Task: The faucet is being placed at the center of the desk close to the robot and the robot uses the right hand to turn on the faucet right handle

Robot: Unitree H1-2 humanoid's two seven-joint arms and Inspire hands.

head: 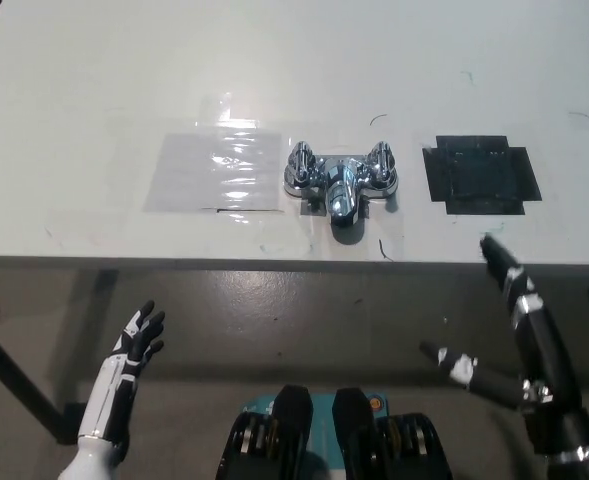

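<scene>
The shiny chrome two-handled faucet (341,182) sits in the middle of the frame, close to the near edge of the white desk (94,80), spout towards the robot. This seems meant to put both knobs within a short reach. Its right handle (382,165), the knob on the picture-right side, is bare and untouched. A clear glossy plastic sheet (217,170) lies just left of the faucet, and a square patch of black tape (482,175) lies to its right, likely as place markers.

The black right hand (529,320) is at the lower right, below the desk edge, fingers spread and holding nothing. One fingertip points up towards the tape patch. The handle lies up and to the left of it, well apart, so the reach looks barely begun. The white left hand (134,345) rests at the lower left, fingers apart and empty
</scene>
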